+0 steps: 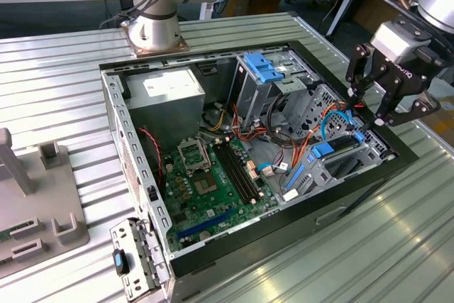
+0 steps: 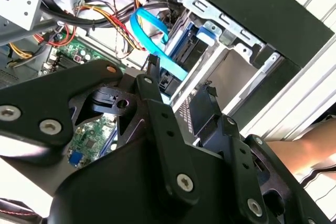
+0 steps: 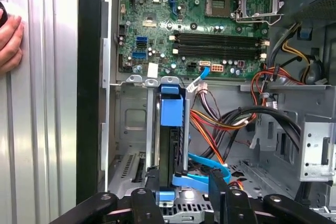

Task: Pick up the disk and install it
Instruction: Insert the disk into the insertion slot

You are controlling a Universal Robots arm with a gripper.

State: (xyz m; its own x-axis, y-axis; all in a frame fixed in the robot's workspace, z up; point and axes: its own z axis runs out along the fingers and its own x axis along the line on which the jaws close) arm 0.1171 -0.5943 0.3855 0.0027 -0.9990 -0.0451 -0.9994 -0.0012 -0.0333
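Nearest the lens in the first wrist view, the gripper [image 3: 181, 209] is hanging with its black finger links spread wide and nothing between them: open and empty. Straight beyond that gap the disk [image 3: 172, 113] is standing on edge in a slot of the drive cage [image 3: 131, 124], its bright blue carrier end facing up and its dark body running down into the grey metal.

In the exterior view the gripper [image 1: 370, 108] is hovering just above that cage [image 1: 355, 168], at the corner of the case toward the exterior view's right, apart from the disk [image 1: 326, 150].

My reading is that the work is sitting at the cage itself. The disk is in its slot rather than in the fingers, though I cannot tell whether it is pushed fully home. Any closing or pressing here would call for a straight descent along the slot, with the fingers either side of the blue carrier.

Room is tight. Cage walls are hugging the disk on both flat sides, and the blue cables [image 3: 205, 163] are looping just beside it. A bundle of orange and red wires [image 3: 220, 124] is crowding the open floor next to the cage. The black case wall [image 3: 89, 77] is running close along the other side. Beyond that wall a person's hand [image 3: 8, 40] is resting on the ribbed table [image 3: 42, 129], well apart from the disk but worth minding. Only the way straight up is open.
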